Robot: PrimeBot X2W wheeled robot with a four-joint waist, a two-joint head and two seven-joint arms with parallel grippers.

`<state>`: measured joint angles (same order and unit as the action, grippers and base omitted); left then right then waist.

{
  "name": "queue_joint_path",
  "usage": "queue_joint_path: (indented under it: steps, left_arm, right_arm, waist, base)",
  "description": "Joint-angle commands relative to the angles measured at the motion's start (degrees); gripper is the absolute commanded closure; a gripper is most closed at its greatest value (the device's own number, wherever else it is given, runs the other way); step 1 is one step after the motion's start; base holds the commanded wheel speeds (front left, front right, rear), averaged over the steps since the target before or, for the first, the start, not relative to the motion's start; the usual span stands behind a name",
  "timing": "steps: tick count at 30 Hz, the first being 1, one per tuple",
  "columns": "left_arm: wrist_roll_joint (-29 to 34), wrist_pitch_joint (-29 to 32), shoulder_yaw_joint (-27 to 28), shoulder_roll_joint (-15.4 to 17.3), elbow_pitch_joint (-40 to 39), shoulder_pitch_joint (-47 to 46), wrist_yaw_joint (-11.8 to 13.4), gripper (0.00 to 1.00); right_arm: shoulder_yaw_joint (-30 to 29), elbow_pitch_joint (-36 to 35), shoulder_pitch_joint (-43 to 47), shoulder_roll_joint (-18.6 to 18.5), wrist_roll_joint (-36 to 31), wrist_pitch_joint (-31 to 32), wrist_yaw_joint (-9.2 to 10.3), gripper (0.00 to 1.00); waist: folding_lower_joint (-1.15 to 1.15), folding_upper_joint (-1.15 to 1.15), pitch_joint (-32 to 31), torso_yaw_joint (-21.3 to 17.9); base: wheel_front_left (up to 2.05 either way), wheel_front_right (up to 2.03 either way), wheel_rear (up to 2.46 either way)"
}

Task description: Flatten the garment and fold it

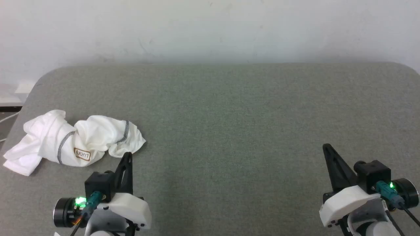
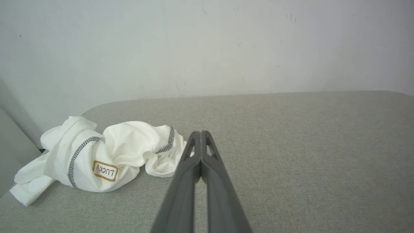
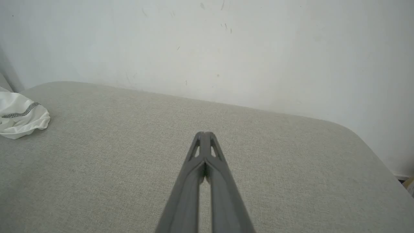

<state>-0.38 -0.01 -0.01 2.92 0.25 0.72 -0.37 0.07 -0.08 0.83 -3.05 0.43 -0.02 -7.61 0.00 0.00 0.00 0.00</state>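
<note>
The garment (image 1: 73, 139), a white T-shirt with grey zigzag stitching and a brown-bordered "LUCKY" label, lies crumpled in a heap at the table's left side. The left wrist view shows the garment (image 2: 106, 158) left of my fingers. My left gripper (image 1: 128, 154) is shut and empty, its tips just short of the heap's near right edge. At the lower right my right gripper (image 1: 325, 146) is shut and empty, far from the cloth. The right wrist view catches a corner of the garment (image 3: 21, 116) at its left edge, with the right gripper (image 3: 204, 133) over bare fabric.
The grey fabric-covered table (image 1: 236, 114) has rounded far corners and stands against a pale wall (image 1: 210, 29). Its left edge (image 1: 16, 118) runs close to the garment. Open surface stretches between and beyond the two grippers.
</note>
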Motion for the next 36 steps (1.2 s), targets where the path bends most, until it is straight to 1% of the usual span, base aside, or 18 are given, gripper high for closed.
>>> queue_joint_path:
  steps: [1, 8, 9, 27, 36]
  left_arm:
    - [0.38, 0.01, 0.01, -0.04, -0.25, -0.72, 0.37, 1.0]
    - [0.38, 0.01, 0.01, -0.04, -0.25, -0.72, 0.37, 1.0]
    - [-0.01, -0.01, -0.01, 0.0, 0.0, 0.0, 0.0, 0.0]
    - [-2.06, -2.03, -1.02, -0.01, -0.31, -0.44, 0.0, 0.0]
    - [-3.47, -2.99, -0.99, -0.01, -0.68, -0.57, 0.22, 0.0]
  right_arm:
    - [-0.07, 0.08, -0.83, 0.17, -0.43, 0.02, 0.12, 1.0]
    - [-0.07, 0.08, -0.83, 0.17, -0.43, 0.02, 0.12, 1.0]
    - [-0.01, 0.0, 0.0, 0.0, 0.0, -0.01, 0.0, 0.0]
    - [-1.01, -0.71, 0.5, 0.0, 2.61, -2.03, 0.02, 0.0]
    - [-1.45, -1.53, 0.84, 0.02, 3.9, -2.98, 0.02, 0.0]
  waist:
    - [0.0, 0.0, 0.0, 0.0]
    - [0.0, 0.0, 0.0, 0.0]
    - [0.0, 0.0, 0.0, 0.0]
    - [0.0, 0.0, 0.04, -0.2]
    - [0.0, 0.0, -0.13, 0.46]
  base:
    - [0.0, 0.0, 0.0]
    - [0.0, 0.0, 0.0]
    - [0.0, 0.0, 0.0]
    - [0.0, 0.0, 0.0]
    - [0.0, 0.0, 0.0]
